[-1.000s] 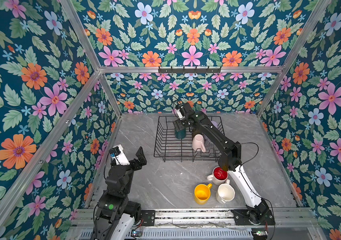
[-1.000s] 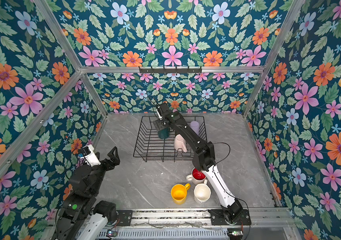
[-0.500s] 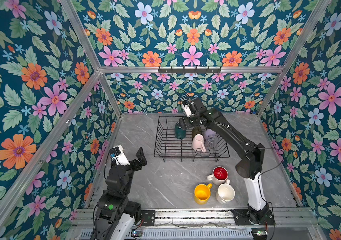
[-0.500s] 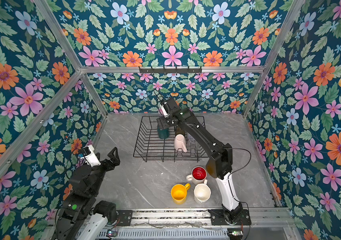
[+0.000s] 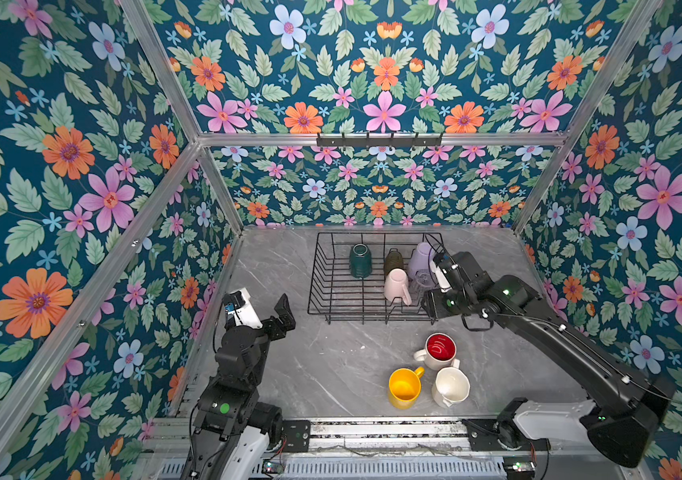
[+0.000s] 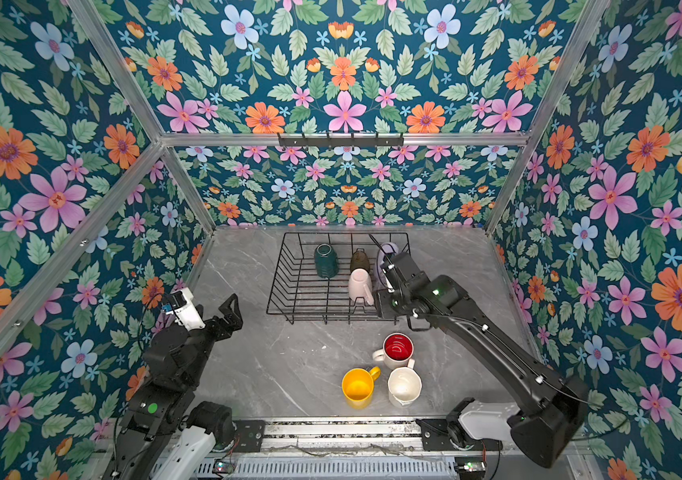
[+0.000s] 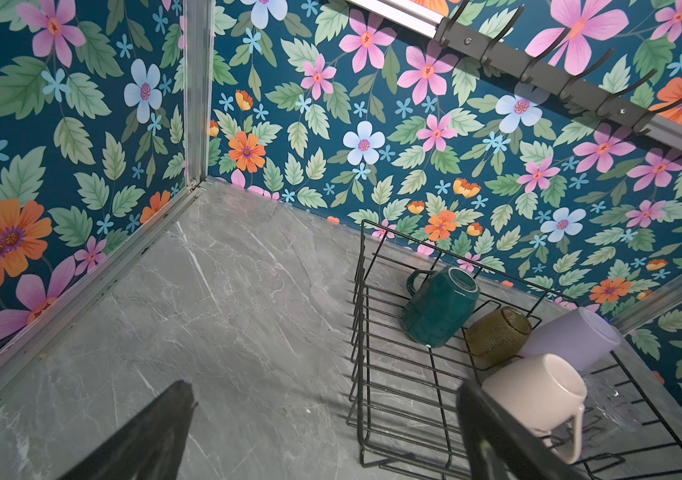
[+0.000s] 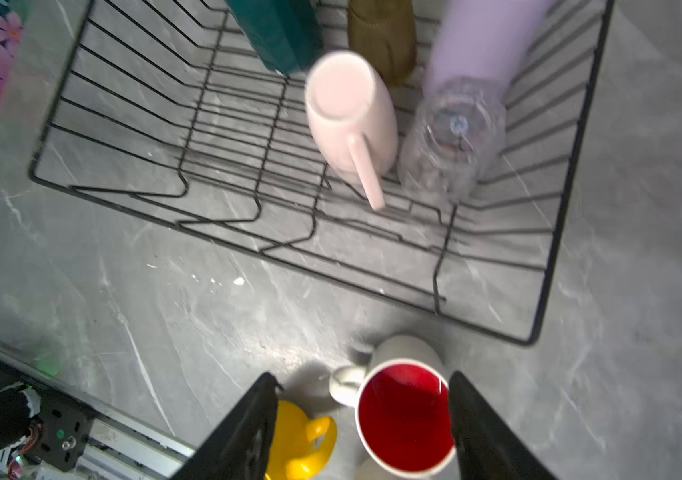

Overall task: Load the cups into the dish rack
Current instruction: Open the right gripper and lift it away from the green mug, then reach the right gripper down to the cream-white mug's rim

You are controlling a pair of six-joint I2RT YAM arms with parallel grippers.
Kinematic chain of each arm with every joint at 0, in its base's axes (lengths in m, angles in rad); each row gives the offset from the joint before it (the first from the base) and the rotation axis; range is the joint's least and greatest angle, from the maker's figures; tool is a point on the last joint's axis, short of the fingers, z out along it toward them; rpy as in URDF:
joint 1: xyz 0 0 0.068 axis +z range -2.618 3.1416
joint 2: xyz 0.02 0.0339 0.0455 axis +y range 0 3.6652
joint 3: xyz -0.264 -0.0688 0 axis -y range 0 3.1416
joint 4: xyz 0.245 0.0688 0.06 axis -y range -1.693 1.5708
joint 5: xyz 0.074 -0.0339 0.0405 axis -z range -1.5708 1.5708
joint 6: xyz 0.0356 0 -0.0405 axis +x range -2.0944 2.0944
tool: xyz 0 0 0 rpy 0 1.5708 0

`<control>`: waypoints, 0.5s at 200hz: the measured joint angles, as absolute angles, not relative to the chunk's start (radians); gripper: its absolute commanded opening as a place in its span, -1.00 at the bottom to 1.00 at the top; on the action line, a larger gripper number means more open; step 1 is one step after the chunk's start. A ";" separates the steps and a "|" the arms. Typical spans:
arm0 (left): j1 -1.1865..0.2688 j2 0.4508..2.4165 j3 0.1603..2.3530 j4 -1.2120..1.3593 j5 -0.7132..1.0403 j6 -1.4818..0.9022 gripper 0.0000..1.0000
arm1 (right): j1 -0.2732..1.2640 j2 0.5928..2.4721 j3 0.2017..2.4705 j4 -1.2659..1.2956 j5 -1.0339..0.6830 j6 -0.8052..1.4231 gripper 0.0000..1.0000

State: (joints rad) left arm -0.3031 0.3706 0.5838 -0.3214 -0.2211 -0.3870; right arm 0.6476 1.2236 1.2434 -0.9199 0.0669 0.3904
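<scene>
1. My left gripper (image 7: 322,388): jaws spread wide, empty, parked over the surface (image 5: 310,374) left of the dish rack (image 5: 331,286). It's out of the way, so I'd leave it.
2. The rack holds five cups, bottoms up or leaning: dark green mug (image 5: 360,261), olive-amber glass (image 5: 393,262), pale pink mug (image 5: 396,286), clear glass (image 8: 451,137), lilac tumbler (image 5: 421,257). All but the green mug are bunched in the right half. The front of the left half is free, so that's the drop zone.
3. Three cups sit on the surface in front of the rack: yellow mug (image 5: 403,388), red-lined white mug (image 5: 439,352), white mug (image 5: 450,386). It's a tight cluster. The white one is just beside the red-lined one and may be touching it.
4. My right gripper (image 8: 362,377): jaws apart, nothing between them, up near the rack's front right corner. The wrist view frames the red-lined mug between the jaws, so I reckon that's the next pick.
5. Plan:
   - Open wider before descending.
   - Put one jaw inside the red lining and one outside, clear of the handle and the white mug.
   - Lift straight up before turning, so the neighbours don't get dragged.
</scene>
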 measured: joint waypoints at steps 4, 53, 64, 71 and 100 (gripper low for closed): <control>-0.303 0.371 0.584 -0.321 -0.221 -0.387 0.99 | 0.648 1.203 1.221 -0.930 0.071 0.404 0.23; -0.303 0.374 0.584 -0.320 -0.211 -0.387 0.99 | 0.670 1.065 1.107 -1.077 0.065 0.554 0.11; -0.303 0.374 0.584 -0.320 -0.211 -0.387 0.99 | 0.696 1.051 1.101 -1.121 0.069 0.593 0.10; -0.303 0.374 0.584 -0.320 -0.211 -0.387 0.99 | 0.719 1.041 1.098 -1.149 0.073 0.616 0.09; -0.303 0.374 0.583 -0.317 -0.211 -0.387 0.99 | 0.793 0.995 1.058 -1.235 0.082 0.719 -0.01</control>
State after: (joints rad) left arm -0.3031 0.3740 0.5835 -0.3172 -0.2108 -0.3870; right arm 0.7933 0.9947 1.0576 -1.2346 0.0822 0.7189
